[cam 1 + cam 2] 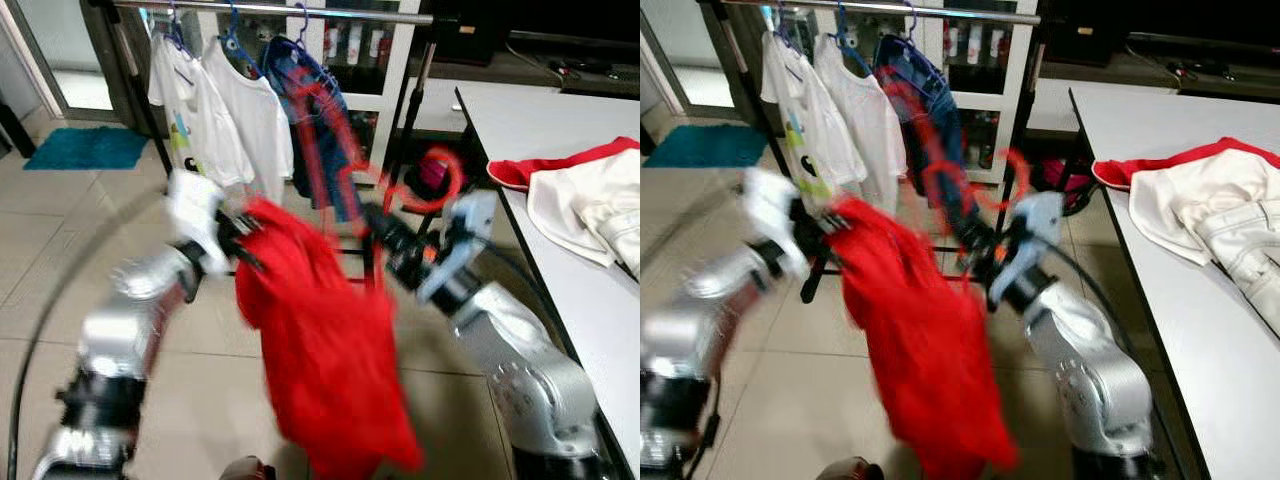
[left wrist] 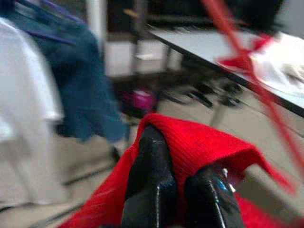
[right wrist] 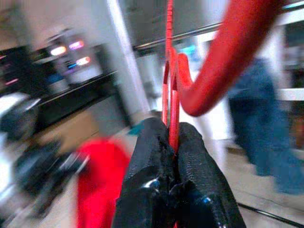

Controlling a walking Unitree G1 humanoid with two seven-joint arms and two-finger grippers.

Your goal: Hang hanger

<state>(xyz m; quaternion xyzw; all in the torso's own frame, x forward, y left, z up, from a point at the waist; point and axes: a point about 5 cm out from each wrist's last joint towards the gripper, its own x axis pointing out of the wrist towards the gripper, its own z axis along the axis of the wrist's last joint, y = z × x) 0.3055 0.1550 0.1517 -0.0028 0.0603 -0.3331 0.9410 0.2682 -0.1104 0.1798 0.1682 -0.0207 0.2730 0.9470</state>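
Right claw (image 3: pixel 172 137) pinches red hanger (image 3: pixel 223 66); left claw (image 2: pixel 178 161) grips red shirt (image 1: pixel 320 350).

We see a clothes rail (image 1: pixel 270 10) across the top, with two white T-shirts (image 1: pixel 225 115) and a blue denim garment (image 1: pixel 320 120) hanging on blue hangers (image 1: pixel 232 35). To our right a white table (image 1: pixel 560 130) carries a white garment (image 1: pixel 590 215) lying on a red cloth (image 1: pixel 520 172). A teal mat (image 1: pixel 85 148) lies on the beige tiled floor (image 1: pixel 60 250), far left. Shelves with bottles (image 1: pixel 355 45) stand behind the rail.
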